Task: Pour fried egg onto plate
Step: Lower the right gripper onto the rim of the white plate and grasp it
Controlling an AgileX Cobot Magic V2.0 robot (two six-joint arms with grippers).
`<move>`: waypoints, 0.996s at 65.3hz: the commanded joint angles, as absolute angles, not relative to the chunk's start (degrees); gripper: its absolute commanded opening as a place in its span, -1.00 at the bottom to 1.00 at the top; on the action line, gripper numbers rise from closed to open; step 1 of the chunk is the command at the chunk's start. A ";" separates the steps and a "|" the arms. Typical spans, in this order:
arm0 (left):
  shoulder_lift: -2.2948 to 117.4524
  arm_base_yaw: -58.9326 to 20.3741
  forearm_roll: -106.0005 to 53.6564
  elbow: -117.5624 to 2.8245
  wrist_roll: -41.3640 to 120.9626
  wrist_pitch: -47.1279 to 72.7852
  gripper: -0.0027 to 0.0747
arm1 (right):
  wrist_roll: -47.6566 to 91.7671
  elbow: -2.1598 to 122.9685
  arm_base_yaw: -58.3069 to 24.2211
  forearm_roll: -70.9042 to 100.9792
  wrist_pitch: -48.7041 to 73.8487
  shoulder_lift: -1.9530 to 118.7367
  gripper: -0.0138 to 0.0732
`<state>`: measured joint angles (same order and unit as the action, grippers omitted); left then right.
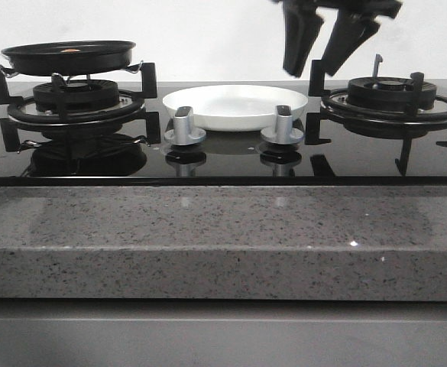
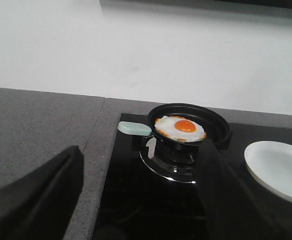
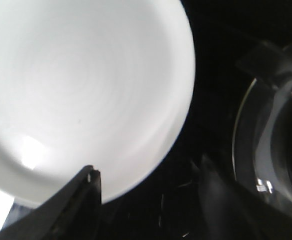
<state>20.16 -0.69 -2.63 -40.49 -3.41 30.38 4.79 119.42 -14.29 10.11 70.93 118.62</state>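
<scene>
— None of the pour is done, as far as you can judge. Your fried egg lies flat in the black frying pan, and the pan sits on the left burner of the hob.

— And the plate?

— Your plate is bare. It rests on the black glass between the two burners, just behind the two silver knobs, near the pan but not touching it.

— Where are my arms?

— Your left gripper hangs back from the pan, jaws spread wide and holding nothing; the pale handle points off to the left, ungrasped. Your right gripper hovers above the gap between plate and right burner, jaws parted and empty too.

— So what's left?

— Everything, I'd say: take the handle, lift the pan, carry it over the plate, tip the egg out. The grey stone worktop in front plays no part.
</scene>
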 commanded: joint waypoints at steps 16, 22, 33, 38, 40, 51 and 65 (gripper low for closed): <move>21.20 -0.71 -2.75 -42.14 -3.44 25.40 0.32 | 1.83 126.65 -10.52 15.17 74.06 122.63 0.36; 21.20 -0.71 -2.75 -42.14 -3.44 25.40 0.32 | 1.83 126.65 -9.71 18.80 74.20 123.58 0.36; 21.20 -0.71 -2.75 -42.14 -3.44 25.40 0.32 | 1.88 126.65 -9.47 21.86 75.30 124.52 0.36; 21.20 -0.71 -2.75 -42.14 -3.44 25.40 0.32 | 1.92 126.65 -9.57 22.41 75.65 124.57 0.31; 21.20 -0.71 -2.75 -42.14 -3.44 25.40 0.32 | 1.93 126.65 -9.57 22.61 75.87 124.57 0.24; 21.20 -0.71 -2.75 -42.14 -3.44 25.40 0.32 | 1.93 126.65 -9.68 22.96 76.37 124.57 -0.18; 21.20 -0.71 -2.75 -42.14 -3.44 25.40 0.32 | 1.93 126.65 -9.68 23.15 75.80 124.46 -0.52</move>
